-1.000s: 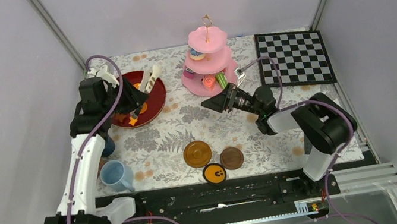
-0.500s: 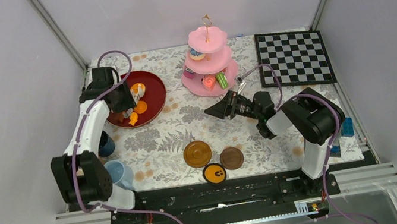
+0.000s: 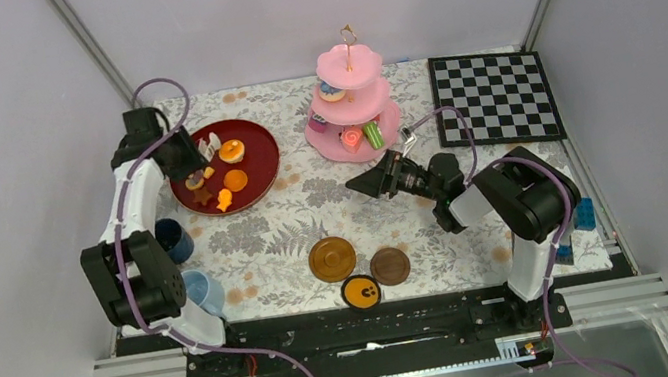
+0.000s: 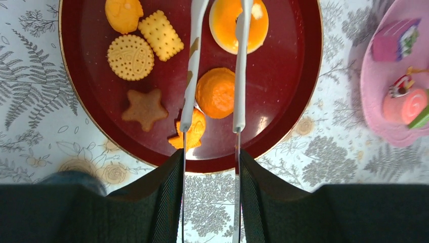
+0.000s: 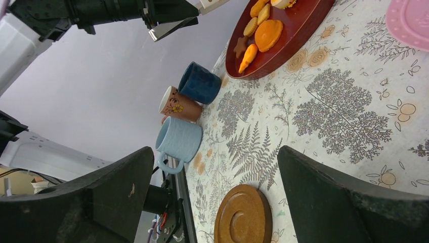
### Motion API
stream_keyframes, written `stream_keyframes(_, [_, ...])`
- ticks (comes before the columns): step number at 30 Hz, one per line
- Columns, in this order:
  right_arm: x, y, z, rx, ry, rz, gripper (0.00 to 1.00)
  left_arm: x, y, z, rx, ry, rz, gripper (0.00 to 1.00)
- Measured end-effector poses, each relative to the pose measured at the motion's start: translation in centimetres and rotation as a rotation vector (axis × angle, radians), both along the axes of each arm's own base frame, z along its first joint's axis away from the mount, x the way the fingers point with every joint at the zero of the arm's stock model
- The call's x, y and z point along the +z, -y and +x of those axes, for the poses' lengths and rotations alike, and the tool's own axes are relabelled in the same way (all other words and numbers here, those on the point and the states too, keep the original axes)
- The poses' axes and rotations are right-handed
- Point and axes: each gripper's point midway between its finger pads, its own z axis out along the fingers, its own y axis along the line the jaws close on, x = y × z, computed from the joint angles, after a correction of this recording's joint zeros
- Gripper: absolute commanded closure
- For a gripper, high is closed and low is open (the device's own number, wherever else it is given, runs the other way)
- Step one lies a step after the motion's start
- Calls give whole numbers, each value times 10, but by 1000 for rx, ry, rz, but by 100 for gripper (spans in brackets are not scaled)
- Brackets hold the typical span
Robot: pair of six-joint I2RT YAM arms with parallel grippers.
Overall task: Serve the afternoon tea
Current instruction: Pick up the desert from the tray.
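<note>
Left gripper (image 4: 212, 124) part-open, holding white-tipped tongs, above dark-red round tray (image 4: 298, 109) near rim; brown star biscuit (image 4: 144, 108) flat, left of fingers. Right gripper (image 3: 362, 184) wide open, empty.

The pink three-tier cake stand (image 3: 350, 105) stands upright near the table's far edge, pastries on its tiers. Star biscuit (image 4: 145, 108) and orange pastries (image 4: 215, 92) lie flat in the red tray (image 3: 267, 164) toward the far-left corner. Three cups (image 5: 180, 138) cluster along the left edge; brown saucers (image 3: 332, 259) sit near the front edge.
</note>
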Motion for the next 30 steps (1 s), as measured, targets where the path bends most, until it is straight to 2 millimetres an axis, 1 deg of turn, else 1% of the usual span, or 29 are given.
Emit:
stream_keyframes(5, [3, 1, 1, -2, 4, 12, 0, -4, -22, 5, 60, 31, -156, 58])
stream_keyframes(6, [3, 1, 1, -2, 3, 14, 0, -8, -26, 4, 74, 37, -199, 57])
stream_keyframes(10, [4, 1, 1, 0, 4, 20, 0, -22, -31, -5, 117, 40, -354, 53])
stream_keyframes(12, [4, 1, 1, 1, 3, 24, 0, -28, -29, -9, 131, 40, -425, 52])
stream_keyframes(15, [2, 2, 1, 1, -7, 25, 1, -37, -18, -15, 135, 29, -522, 51])
stream_keyframes(20, [3, 2, 1, 1, -13, 30, 1, -49, -4, -21, 145, 14, -606, 50])
stream_keyframes(24, [3, 2, 1, 1, -13, 32, 0, -50, -3, -19, 163, 29, -641, 51])
stream_keyframes(30, [2, 2, 1, 1, -19, 32, 0, -46, -10, -14, 195, 76, -700, 52])
